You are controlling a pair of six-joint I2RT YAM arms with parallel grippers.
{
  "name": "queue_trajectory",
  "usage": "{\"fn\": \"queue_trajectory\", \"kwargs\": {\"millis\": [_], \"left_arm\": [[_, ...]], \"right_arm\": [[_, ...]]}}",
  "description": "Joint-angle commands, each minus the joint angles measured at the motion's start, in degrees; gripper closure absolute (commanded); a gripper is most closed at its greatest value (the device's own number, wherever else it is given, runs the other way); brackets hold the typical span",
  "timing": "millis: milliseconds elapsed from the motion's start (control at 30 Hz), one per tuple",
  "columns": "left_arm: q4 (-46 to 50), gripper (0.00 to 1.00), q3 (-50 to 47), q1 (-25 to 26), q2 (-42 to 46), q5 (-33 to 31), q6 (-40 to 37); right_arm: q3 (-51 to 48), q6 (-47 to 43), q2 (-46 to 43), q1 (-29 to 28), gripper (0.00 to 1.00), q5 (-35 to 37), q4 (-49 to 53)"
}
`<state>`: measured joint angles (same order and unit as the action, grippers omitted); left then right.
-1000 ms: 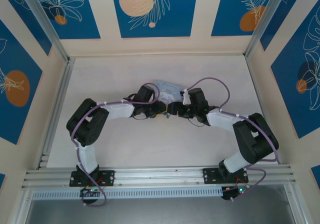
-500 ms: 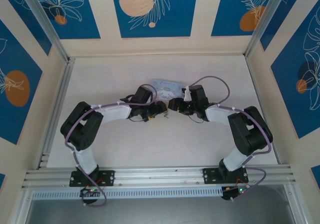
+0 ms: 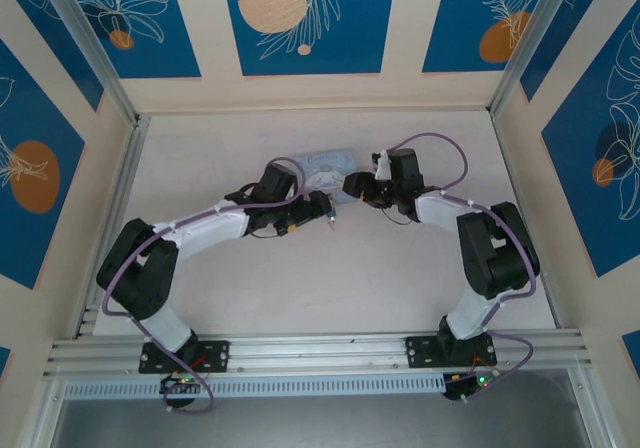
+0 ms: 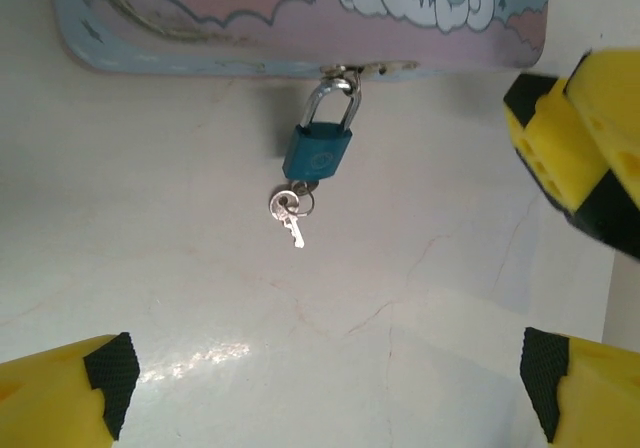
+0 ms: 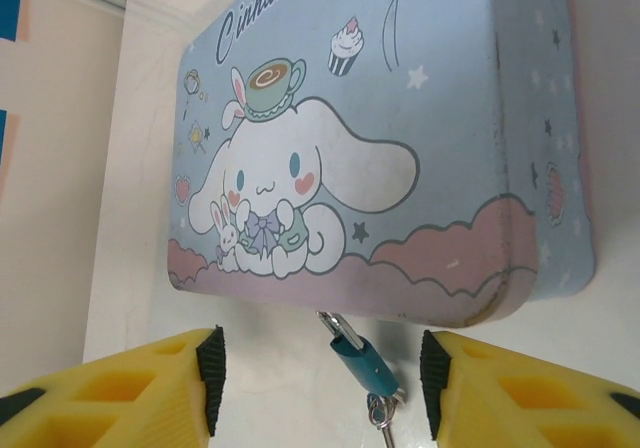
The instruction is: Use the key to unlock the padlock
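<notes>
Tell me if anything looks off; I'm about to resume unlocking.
Nothing damaged or spilled. One oddity: the key is on a ring attached at the padlock's bottom, perhaps with another key already inserted; the shackle is closed through the tin's hasp.

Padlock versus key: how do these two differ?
The padlock has a teal body; the key is silvery metal. The padlock is blocky, the key thinner and smaller. The padlock's shackle hooks onto the tin; the key lies at the padlock's bottom end. Both rest on the table.
</notes>
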<state>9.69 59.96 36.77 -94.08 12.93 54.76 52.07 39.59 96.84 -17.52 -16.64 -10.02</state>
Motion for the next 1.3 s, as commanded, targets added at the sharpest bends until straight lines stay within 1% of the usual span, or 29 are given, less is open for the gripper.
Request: {"fn": "queue_trajectory", "kwargs": {"millis": [0, 200, 300, 467, 733, 933, 1067, 1267], "left_arm": [[2.7, 0.0, 2.57, -2.22, 1.8, -1.91, -2.18], [3.84, 0.0, 6.03, -6.86, -0.2, -0.07, -4.1], [5.23, 0.0, 8.63, -8.96, -1.74, 0.68, -5.81], [6.29, 0.0, 11.79, -11.51, -4.48, 2.03, -7.46], [5.91, 0.0, 14.56, -12.91, -8.96, 3.59, -7.83], [5.0, 0.0, 14.89, -13.4, -10.84, 3.95, -7.43], [4.64, 0.0, 15.03, -13.57, -11.47, 4.03, -7.31], [4.16, 0.0, 15.27, -13.57, -12.17, 4.24, -7.1]], "right_arm": [[-1.55, -1.66, -2.82, -1.0, 0.46, -2.91, 0.69], [-5.2, -3.11, -1.23, -3.47, 0.49, -2.43, -1.95], [-4.86, -4.01, 0.94, -4.34, 0.5, -2.09, -2.85], [-2.51, -6.56, 3.88, -5.54, 0.5, -0.39, -1.43], [0.77, -9.04, 8.35, -6.65, 0.52, -0.37, -0.31], [2.63, -10.26, 10.28, -7.87, 0.55, 0.37, 1.02], [3.03, -10.99, 11.05, -8.47, 0.59, 1.81, 1.84], [3.78, -10.7, 12.48, -9.24, 0.59, 5.26, 3.03]]}}
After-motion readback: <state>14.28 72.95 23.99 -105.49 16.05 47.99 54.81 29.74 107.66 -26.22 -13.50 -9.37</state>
